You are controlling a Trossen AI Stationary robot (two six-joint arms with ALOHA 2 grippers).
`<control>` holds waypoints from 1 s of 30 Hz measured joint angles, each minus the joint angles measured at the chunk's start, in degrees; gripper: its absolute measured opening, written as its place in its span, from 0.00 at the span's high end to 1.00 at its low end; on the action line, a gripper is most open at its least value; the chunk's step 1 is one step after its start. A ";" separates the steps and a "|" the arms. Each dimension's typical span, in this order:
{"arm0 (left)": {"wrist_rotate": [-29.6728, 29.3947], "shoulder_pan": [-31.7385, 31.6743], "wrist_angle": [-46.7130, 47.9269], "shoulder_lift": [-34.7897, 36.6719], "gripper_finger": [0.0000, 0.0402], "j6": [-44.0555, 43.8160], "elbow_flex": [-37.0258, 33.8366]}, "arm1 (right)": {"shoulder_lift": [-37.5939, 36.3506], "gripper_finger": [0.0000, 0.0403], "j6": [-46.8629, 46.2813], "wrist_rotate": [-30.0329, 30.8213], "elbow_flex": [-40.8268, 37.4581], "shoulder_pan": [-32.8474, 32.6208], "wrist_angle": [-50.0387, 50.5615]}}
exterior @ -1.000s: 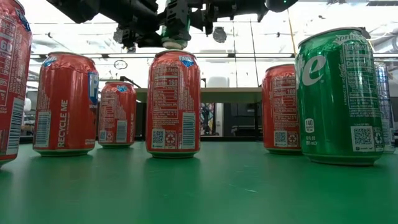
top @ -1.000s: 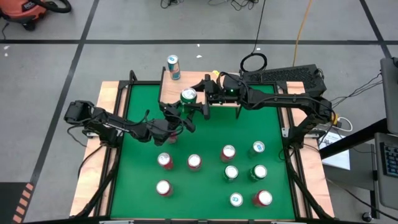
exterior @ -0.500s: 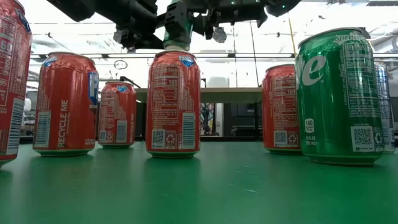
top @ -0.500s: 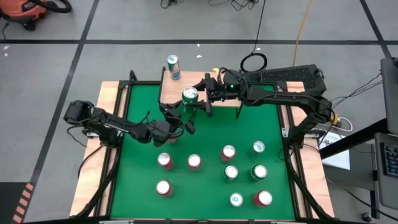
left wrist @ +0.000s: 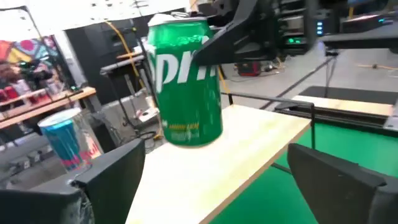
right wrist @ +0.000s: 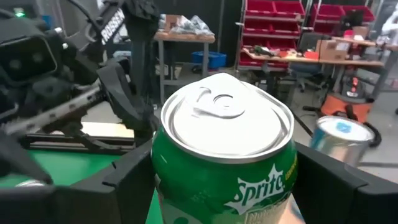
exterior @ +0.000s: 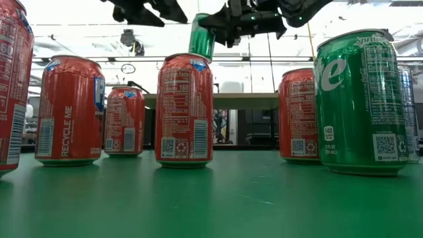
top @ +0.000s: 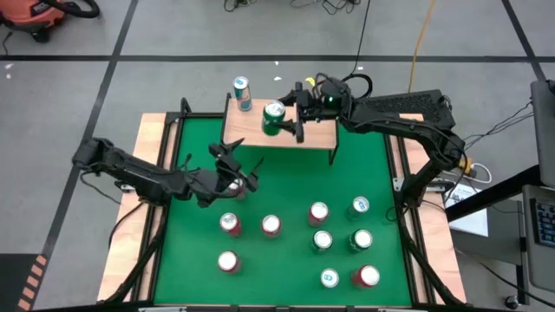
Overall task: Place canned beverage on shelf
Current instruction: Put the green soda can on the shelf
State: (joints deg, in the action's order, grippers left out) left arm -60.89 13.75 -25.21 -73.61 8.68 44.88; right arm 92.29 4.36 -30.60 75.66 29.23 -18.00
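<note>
Green can (top: 274,118) now carried over shelf (top: 319,133), clamped in right claw (top: 290,115), left claw (top: 234,165) apart.

My gripper (right wrist: 224,180) clasps a green Sprite can (right wrist: 225,163) between its two dark fingers (right wrist: 129,180), silver lid and pull tab facing the lens; beside it stands a blue-topped can (right wrist: 339,142); the other arm (right wrist: 68,74) reaches in above the green worktop (right wrist: 37,171); red bins (right wrist: 283,31) line the room behind.
</note>
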 joint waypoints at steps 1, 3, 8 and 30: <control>1.27 0.11 2.81 1.80 0.02 -1.18 0.00 | 0.00 0.28 0.03 -1.00 0.44 0.80 -0.11; 4.28 0.25 9.00 5.43 0.02 -4.59 0.00 | 0.06 0.28 0.89 -2.57 1.39 1.90 -0.24; 10.08 0.25 21.46 11.91 0.02 -11.50 0.00 | 1.67 0.28 1.75 -7.52 5.44 4.94 0.90; 14.43 0.21 33.75 16.80 0.02 -15.88 -0.07 | 26.08 0.27 7.21 -22.44 32.97 12.82 15.16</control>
State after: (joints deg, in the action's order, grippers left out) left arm -46.46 13.96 8.54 -56.82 -7.20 44.82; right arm 118.37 11.57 -53.04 108.62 42.05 -2.85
